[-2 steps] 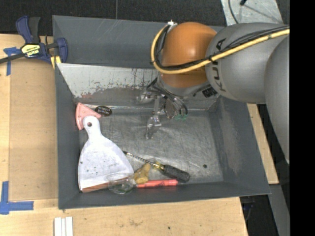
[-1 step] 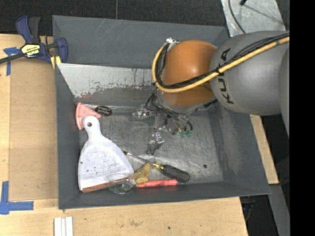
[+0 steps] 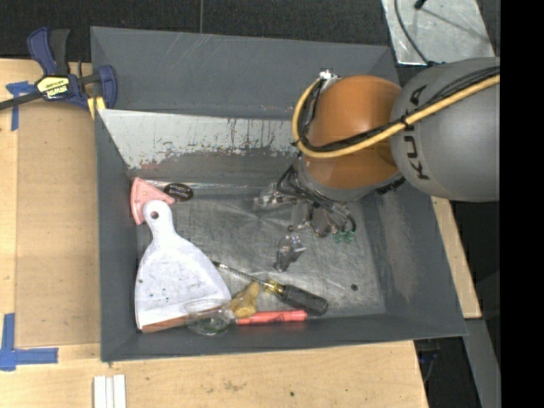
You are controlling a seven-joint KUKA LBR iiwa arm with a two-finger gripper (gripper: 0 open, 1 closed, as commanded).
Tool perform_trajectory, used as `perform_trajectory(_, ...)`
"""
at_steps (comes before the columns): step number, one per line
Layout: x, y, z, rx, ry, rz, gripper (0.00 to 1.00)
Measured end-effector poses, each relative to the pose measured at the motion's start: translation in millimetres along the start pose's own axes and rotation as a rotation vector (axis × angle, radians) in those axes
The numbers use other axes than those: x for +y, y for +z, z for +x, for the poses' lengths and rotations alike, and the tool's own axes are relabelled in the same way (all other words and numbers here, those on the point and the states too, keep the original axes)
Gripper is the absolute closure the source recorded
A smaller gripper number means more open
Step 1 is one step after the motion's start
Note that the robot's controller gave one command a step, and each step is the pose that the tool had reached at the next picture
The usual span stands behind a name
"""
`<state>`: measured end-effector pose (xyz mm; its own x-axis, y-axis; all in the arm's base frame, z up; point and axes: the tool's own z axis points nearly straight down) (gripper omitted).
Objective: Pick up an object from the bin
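The screwdriver [image 3: 276,287] with the black handle looks to me like the best thing to pick, because it is the closest big thing to the claw [image 3: 297,238]. It lies flat on the floor of the bin [image 3: 255,66], just below the claw in this view and a little to the left, with its thin metal end pointing away to the left. The two do not touch.

The claw hangs down under the round orange cover [image 3: 353,130] on the arm, over a bare part of the floor. I cannot tell how far open it is. I see nothing gripped in it.

A tiny green bit [image 3: 342,236] sits just beside the claw on the right.

Farther out, a red stick [image 3: 268,317] lies along the near wall, next to a yellow piece [image 3: 246,296] and a clear thing [image 3: 208,321]. They are bunched up there, I think, because the walls slope and things slide down.

A white scoop [image 3: 174,274] with a white handle fills the left side. It is wide and flat, so it would be hard to pinch.
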<state>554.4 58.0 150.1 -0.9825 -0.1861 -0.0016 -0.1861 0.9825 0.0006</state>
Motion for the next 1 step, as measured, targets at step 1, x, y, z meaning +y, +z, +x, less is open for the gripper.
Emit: perform_trajectory(1, -5.7, -8.7, 25.5, 0.000, -0.105, 0.002, 0.00)
